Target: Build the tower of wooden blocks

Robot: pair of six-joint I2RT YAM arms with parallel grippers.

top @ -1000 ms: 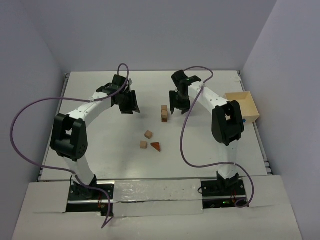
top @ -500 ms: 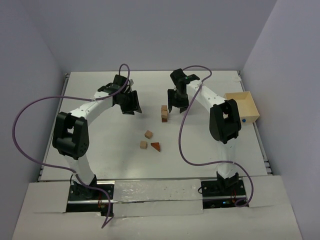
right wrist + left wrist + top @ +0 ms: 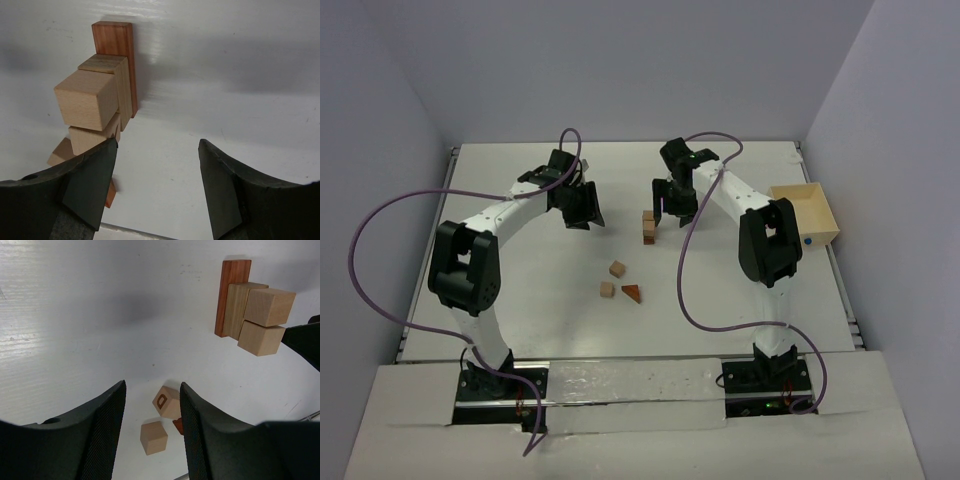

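The tower [image 3: 648, 227] stands mid-table: a reddish-brown base piece [image 3: 118, 42] with tan cubes [image 3: 82, 100] stacked on it, the upper ones slightly askew. My right gripper [image 3: 670, 213] hangs just right of the tower [image 3: 102, 82], open, with nothing between its fingers [image 3: 92, 177]. My left gripper [image 3: 582, 213] hovers well left of the tower [image 3: 252, 307], also open and empty. Below it lie loose wood blocks: a lettered tan cube [image 3: 167, 401], a plain tan cube [image 3: 153, 437] and a reddish wedge [image 3: 632, 293], mostly hidden behind a finger [image 3: 200, 435].
A large pale wooden box [image 3: 817, 205] with a blue dot sits at the table's right edge. Purple cables loop from both arms. The loose cubes [image 3: 617, 268] [image 3: 607, 289] lie between the tower and the arm bases.
The right gripper has opened wider and edged slightly toward the back beside the tower. The left gripper has shifted only a little. The blocks have not moved.
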